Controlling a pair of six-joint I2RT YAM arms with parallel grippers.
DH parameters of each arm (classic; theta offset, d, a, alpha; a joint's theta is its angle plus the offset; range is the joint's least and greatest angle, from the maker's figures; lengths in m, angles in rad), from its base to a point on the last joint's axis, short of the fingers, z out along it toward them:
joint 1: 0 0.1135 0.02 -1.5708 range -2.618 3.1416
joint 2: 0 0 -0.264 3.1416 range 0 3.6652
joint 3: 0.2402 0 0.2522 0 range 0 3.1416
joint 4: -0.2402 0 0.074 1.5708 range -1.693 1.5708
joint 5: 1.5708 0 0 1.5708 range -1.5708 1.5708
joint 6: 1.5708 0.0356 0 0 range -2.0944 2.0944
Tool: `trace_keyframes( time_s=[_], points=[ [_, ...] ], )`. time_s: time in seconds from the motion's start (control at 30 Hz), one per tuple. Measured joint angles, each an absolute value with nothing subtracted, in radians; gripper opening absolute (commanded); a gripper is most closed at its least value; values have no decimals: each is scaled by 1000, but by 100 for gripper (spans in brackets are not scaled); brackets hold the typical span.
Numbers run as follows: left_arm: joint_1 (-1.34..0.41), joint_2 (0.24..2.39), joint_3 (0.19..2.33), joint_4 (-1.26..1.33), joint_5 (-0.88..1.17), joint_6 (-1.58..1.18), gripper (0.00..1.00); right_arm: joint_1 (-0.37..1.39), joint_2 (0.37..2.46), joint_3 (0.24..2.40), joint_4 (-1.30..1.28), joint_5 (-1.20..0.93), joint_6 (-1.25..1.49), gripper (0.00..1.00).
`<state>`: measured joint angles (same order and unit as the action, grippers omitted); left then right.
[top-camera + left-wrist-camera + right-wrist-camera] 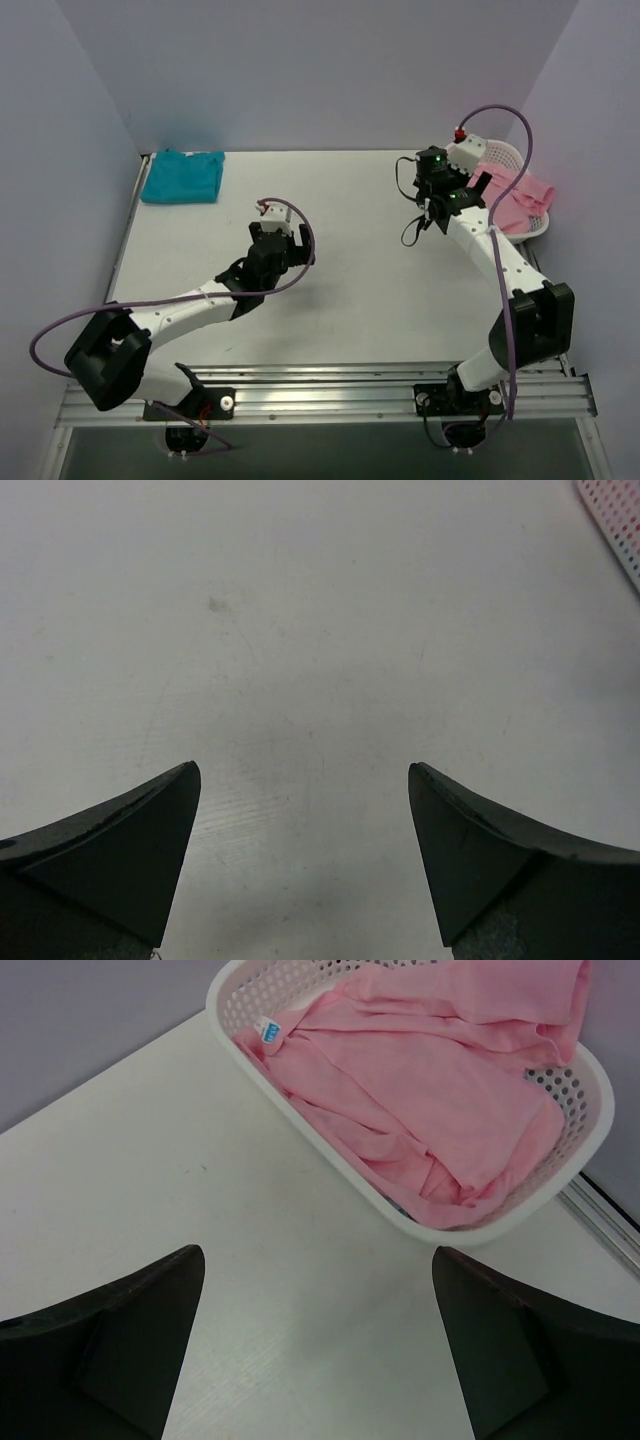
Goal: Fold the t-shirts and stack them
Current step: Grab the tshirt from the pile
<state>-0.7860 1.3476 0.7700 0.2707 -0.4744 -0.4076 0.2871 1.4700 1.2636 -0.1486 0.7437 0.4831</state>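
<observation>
Two sets of fingers, both spread wide and holding nothing, are what we meet first. Nearest us, the left fingers (120, 850) hang over bare tabletop (340, 270) around its middle. Further out, the right fingers (110, 1330) point at the white basket (590, 1100), which sits at the tabletop's right edge. Inside it lies the pink t-shirt (430, 1090), crumpled, with one end draped over the far rim. Farthest away, in the back left corner, the teal t-shirt (182, 176) lies folded flat.

We judge that the pink shirt comes out next, and the trouble sits there. A pinch that catches the mesh wall along with the cloth could drag the light basket, or even tip it off the edge. A shallow pinch on one loose layer may slip, or lift the shirt bunched so that it lands twisted. We cannot tell whether another shirt lies beneath it.
</observation>
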Motion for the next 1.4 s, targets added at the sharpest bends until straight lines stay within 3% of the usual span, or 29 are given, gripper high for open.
trace_keyframes(
  time_s=[0.3, 0.57, 1.03, 1.4],
  points=[
    [-837, 1427, 610, 481, -455, -423, 94, 62, 1782, 1563, -161, 632, 489, 91],
    [-846, 1421, 520, 598, -440, -442, 94, 11, 2056, 1811, -187, 658, 469, 92],
    [-849, 1607, 530, 743, -389, -441, 94, -241, 2191, 1881, -204, 711, 429, 91],
    [-849, 1651, 530, 822, -356, -442, 94, -302, 2271, 1864, -176, 654, 439, 87]
  ],
)
